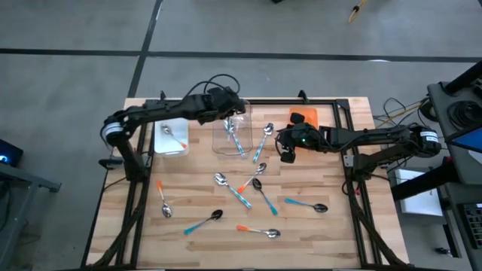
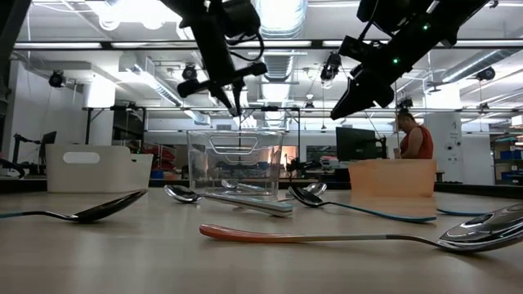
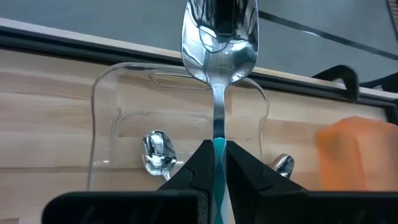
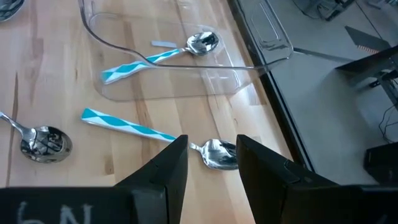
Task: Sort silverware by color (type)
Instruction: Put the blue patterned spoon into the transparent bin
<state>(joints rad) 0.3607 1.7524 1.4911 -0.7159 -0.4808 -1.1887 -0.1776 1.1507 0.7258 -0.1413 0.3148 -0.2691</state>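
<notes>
Gripping a teal spoon [image 3: 219, 37], left pincer [image 3: 216, 163] overhangs wooden table [image 1: 331, 226].

One camera looks straight down over the whole light wooden table [image 1: 316, 226]; another sits level at its surface. Both wrist cameras closely share the clear plastic rectangular bin [image 3: 106, 106].

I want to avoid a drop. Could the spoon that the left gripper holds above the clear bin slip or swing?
Probably stiff: the spoon stands straight from the left gripper. It may pivot, since the pinch takes only the thin teal handle and the bowl looks heavier. Its smooth surface may slip towards the clear bin.
</notes>
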